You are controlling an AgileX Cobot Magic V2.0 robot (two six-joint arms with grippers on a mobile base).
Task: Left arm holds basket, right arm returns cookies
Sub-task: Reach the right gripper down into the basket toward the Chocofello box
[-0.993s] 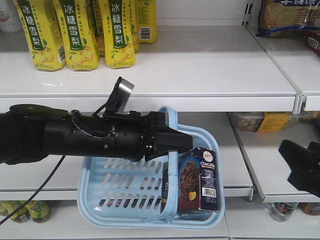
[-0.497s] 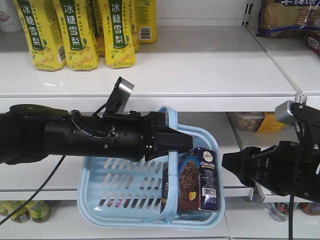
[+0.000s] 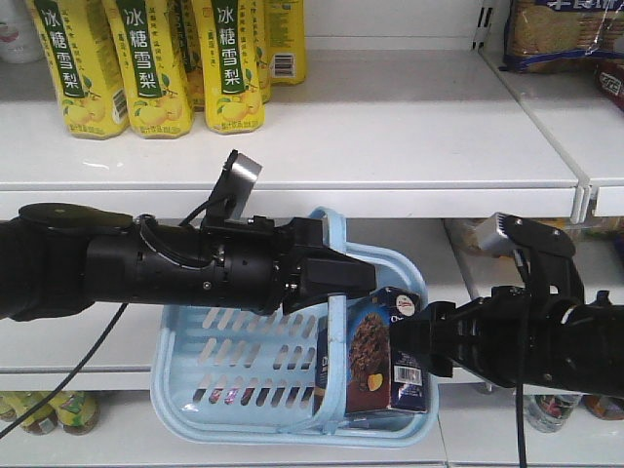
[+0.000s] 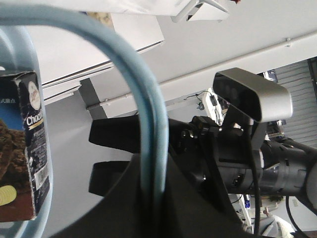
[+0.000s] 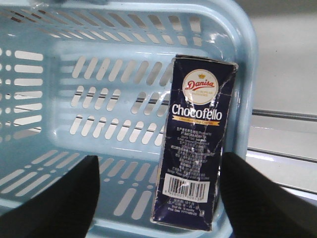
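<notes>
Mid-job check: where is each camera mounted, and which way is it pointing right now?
Front view: behind the arms, facing the shelves; shows the left arm, the left tool shut on the basket handle, and the right arm beside the cookie box.
Left wrist view: looks past the basket handle at the open right tool; its own tool darkens the bottom.
Right wrist view: looks into the basket at the box's barcode side; its own fingers show in the lower corners.
Shared: all three show the basket and the cookie box.
</notes>
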